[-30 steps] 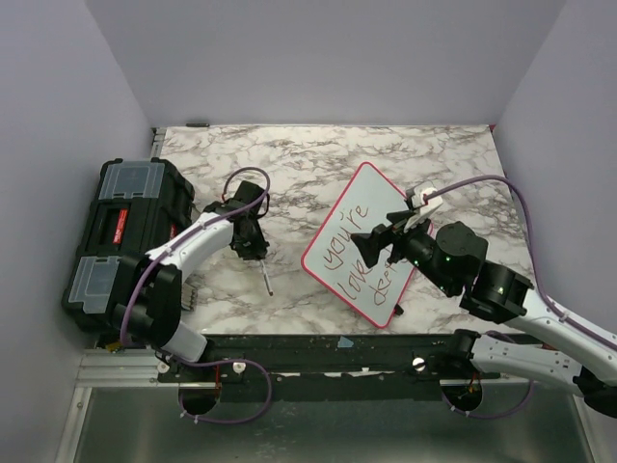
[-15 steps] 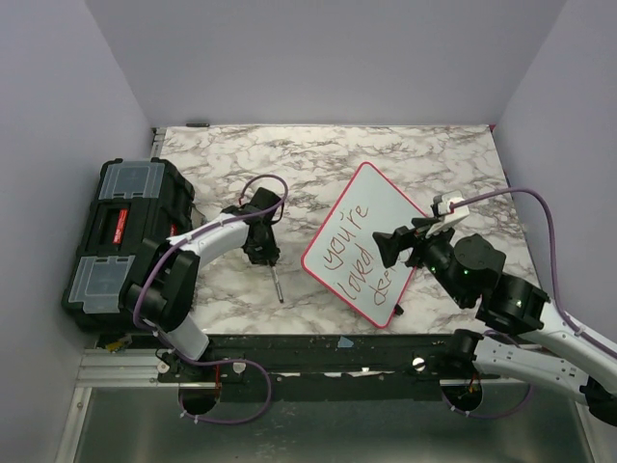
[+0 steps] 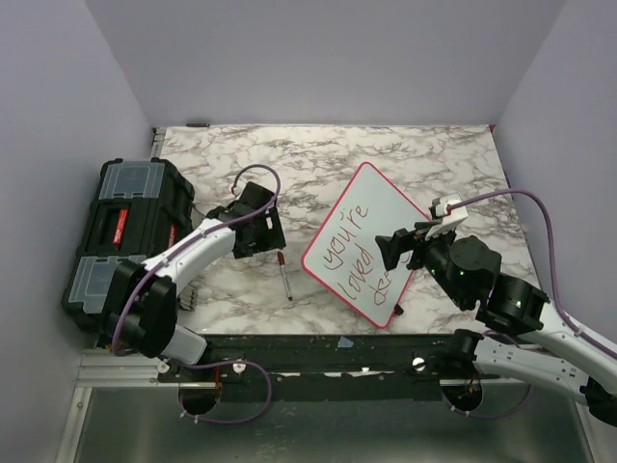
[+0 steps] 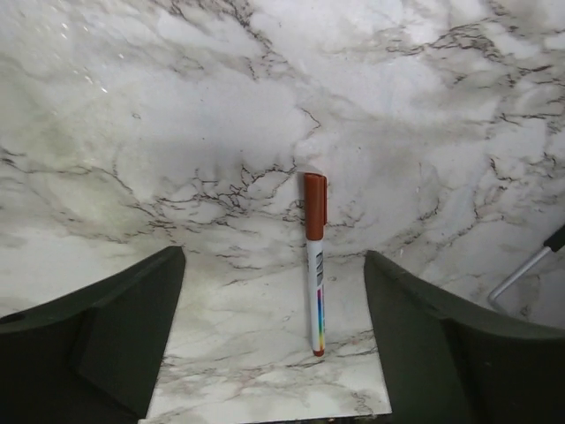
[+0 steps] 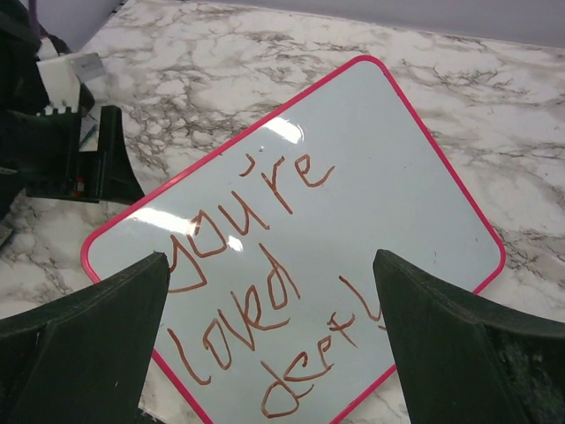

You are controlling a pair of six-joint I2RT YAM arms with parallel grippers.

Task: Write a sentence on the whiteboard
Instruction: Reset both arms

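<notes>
1. Whiteboard (image 3: 359, 241): flat on the marble table (image 3: 318, 154), right of centre, turned corner-on. Red handwriting reads "you're loved" plus a third word, partly hidden.
2. Marker (image 4: 315, 265): loose on the table, just beside the board's left edge. Its long axis runs straight away from the left wrist camera, orange cap at the far end.
3. Left gripper (image 3: 258, 231): spread wide and empty. The marker is framed between its fingers, so this is likely the nearer arm for any pickup.
4. Right gripper (image 5: 274, 353): spread wide and empty, above the board's writing.
5. Toolbox (image 3: 125, 231): black, at the table's left edge.
</notes>
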